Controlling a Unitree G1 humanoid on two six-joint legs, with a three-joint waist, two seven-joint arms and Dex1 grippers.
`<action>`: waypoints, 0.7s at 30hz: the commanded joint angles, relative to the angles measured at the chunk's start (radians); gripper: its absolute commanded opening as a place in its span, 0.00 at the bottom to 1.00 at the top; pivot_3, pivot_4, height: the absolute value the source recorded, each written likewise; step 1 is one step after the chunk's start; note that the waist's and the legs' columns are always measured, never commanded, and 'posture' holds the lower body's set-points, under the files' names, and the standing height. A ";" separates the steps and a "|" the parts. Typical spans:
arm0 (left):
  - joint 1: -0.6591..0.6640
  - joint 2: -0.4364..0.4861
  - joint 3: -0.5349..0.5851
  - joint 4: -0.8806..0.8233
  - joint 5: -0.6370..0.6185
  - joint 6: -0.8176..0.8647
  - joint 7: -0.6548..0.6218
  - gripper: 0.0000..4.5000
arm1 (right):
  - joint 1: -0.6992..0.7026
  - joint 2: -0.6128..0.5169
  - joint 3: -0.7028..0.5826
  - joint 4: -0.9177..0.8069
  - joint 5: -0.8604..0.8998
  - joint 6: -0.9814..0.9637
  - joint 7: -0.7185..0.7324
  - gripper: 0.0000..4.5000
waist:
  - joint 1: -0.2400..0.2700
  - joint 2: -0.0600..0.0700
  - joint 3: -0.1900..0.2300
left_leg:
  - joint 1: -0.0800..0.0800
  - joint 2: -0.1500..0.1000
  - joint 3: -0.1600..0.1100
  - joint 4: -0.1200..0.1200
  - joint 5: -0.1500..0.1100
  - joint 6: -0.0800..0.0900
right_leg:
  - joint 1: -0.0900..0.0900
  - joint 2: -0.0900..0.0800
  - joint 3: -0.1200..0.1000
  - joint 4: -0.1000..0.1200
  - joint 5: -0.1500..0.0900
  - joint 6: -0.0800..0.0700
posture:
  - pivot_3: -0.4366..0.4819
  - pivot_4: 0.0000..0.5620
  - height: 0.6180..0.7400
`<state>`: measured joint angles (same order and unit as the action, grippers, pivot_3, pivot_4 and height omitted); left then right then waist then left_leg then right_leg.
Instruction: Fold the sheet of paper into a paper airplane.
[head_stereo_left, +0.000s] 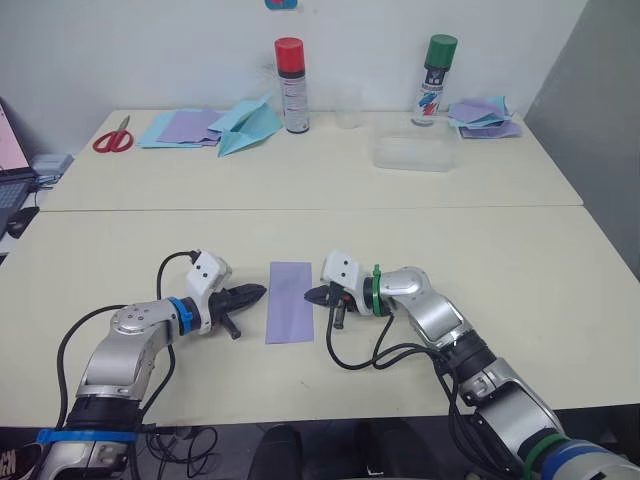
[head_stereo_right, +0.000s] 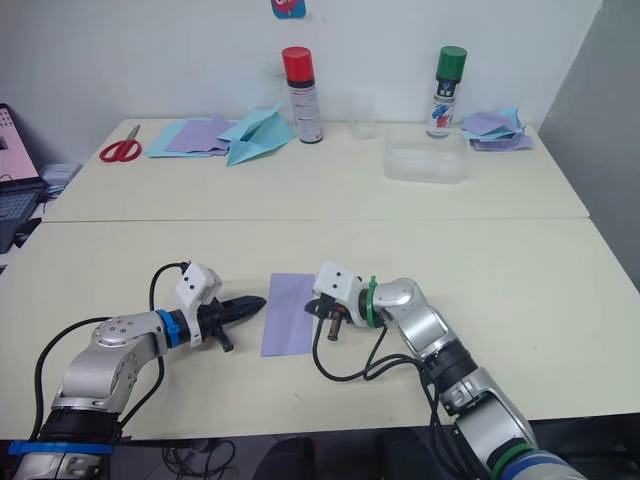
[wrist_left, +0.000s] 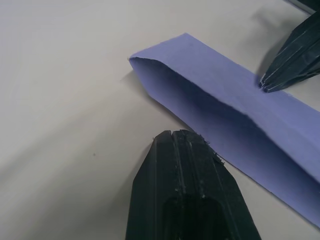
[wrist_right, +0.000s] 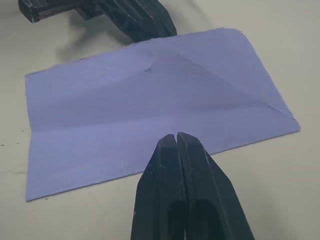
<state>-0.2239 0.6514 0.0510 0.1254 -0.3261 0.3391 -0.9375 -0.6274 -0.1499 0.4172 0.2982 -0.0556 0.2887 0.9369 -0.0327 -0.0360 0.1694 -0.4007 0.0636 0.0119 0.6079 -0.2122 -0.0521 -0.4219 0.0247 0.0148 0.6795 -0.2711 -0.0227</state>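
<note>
Sheet of paper (head_stereo_left: 291, 301) lies flat on the near table (head_stereo_left: 560, 330), folded to a narrow rectangle, between my claws. Left gripper (head_stereo_left: 256, 293) pinched closed, tip just beside its left edge. Right gripper (head_stereo_left: 311, 296) pinched closed, tip at its right edge. Farther back: clear tub (head_stereo_left: 415, 152), blue paper plane (head_stereo_left: 250, 125), two spray cans (head_stereo_left: 291, 85), scissors (head_stereo_left: 113, 138).

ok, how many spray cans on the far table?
2. The red-capped spray can stands beside the light blue paper plane; the green-capped spray can stands toward the right, behind the clear plastic container.
</note>
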 joint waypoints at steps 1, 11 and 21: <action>-0.011 -0.007 -0.015 0.007 0.008 -0.023 -0.023 0.00 | 0.009 -0.002 0.011 -0.047 0.009 0.015 0.003 0.01 | 0.000 0.000 0.000 | 0.000 0.000 0.000 0.000 0.000 0.000 | 0.000 0.000 0.000 0.000 0.000 0.000 | 0.48 0.27 1.00; -0.016 0.007 -0.017 -0.031 0.004 -0.013 -0.055 0.00 | 0.010 -0.010 0.014 -0.020 -0.003 0.013 -0.014 0.01 | 0.000 0.000 0.000 | 0.000 0.000 0.000 0.000 0.000 0.000 | 0.000 0.000 0.000 0.000 0.000 0.000 | 0.48 0.27 1.00; -0.046 0.007 -0.017 -0.027 0.027 -0.027 -0.052 0.00 | 0.004 -0.012 0.014 -0.021 -0.001 0.020 -0.014 0.01 | 0.001 0.000 0.000 | 0.000 -0.001 0.000 0.001 0.000 0.000 | 0.001 0.000 0.000 0.000 0.000 0.001 | 0.48 0.27 1.00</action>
<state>-0.2517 0.6493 0.0248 0.1275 -0.2893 0.3202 -0.9762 -0.6159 -0.1644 0.4240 0.2815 -0.0570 0.3026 0.9272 -0.0321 -0.0361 0.1695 -0.4003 0.0632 0.0118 0.6089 -0.2121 -0.0521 -0.4210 0.0251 0.0147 0.6799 -0.2707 -0.0222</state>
